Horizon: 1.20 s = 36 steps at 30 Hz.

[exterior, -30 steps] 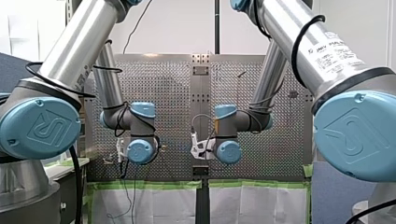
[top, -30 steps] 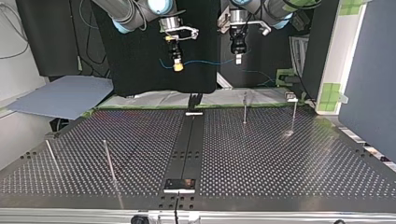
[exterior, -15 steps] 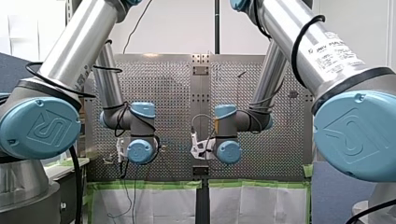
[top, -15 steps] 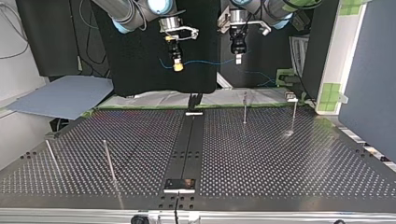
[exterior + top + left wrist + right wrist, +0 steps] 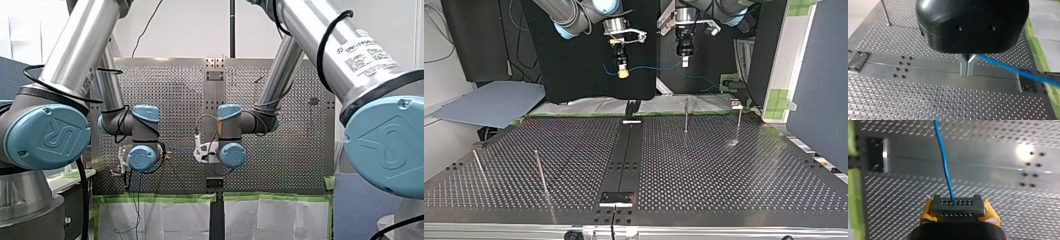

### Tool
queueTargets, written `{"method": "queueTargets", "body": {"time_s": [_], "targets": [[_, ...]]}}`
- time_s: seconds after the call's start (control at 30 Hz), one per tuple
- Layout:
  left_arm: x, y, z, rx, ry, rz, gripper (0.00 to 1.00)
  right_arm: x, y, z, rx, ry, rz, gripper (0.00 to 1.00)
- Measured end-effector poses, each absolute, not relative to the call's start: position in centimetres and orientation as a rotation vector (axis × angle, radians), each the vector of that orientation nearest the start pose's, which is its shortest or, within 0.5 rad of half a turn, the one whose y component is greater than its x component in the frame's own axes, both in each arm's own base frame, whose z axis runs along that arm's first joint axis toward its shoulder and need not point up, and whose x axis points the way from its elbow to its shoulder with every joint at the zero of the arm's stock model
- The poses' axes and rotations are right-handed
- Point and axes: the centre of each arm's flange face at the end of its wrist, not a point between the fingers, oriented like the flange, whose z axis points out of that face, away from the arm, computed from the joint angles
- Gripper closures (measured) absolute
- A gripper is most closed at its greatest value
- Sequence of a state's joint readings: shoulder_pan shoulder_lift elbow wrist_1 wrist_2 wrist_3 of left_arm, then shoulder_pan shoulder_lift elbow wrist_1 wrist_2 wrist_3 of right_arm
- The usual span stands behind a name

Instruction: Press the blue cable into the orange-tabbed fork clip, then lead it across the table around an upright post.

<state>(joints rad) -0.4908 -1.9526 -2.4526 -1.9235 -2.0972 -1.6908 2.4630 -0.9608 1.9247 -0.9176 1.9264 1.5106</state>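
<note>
Both arms have shifted sideways together: in the top view the right end effector (image 5: 623, 71) and the left end effector (image 5: 685, 61) now sit a little further toward that view's right than a second ago, and in the front view both wrists have slid toward its left.

The blue cable (image 5: 651, 67) hangs in the air between the two, nearly level, above and beyond the far edge of the perforated tabletop (image 5: 724, 170), touching nothing on it.

In the left wrist view the metal fingers (image 5: 967, 65) are pressed together, pinching the blue cable (image 5: 1020, 73), which leaves them to one side. In the right wrist view the right end effector (image 5: 957, 206), yellow pads at its flanks, is clamped on the blue cable (image 5: 944, 162), which runs straight ahead of it over the tabletop.

An upright post (image 5: 686, 115) and a second post (image 5: 738, 122) stand near the far edge at the top view's right, well below the cable.
</note>
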Motion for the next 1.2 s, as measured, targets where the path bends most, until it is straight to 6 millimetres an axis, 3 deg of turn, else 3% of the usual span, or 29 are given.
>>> {"method": "queueTargets", "body": {"time_s": [0.17, 0.3, 0.9, 1.2], "targets": [[27.9, -23.7, 9.4, -0.132, 1.596, -0.038, 1.0, 51.1, -27.9, 12.2, 1.577, -0.869, 1.578, 1.0], [28.7, -23.2, 10.5, -0.155, 1.557, -0.032, 1.0, 51.9, -29.1, 12.8, 1.537, -0.883, 1.624, 1.0], [31.8, -20.8, 6.8, -0.155, 1.545, 0.021, 1.0, 52.9, -31.6, 5.9, 1.557, -0.91, 1.622, 1.0], [33.5, -18.6, 6.2, -0.151, 1.559, 0.037, 1.0, 53.8, -33.5, 2.3, 1.614, -0.924, 1.586, 1.0]]}}
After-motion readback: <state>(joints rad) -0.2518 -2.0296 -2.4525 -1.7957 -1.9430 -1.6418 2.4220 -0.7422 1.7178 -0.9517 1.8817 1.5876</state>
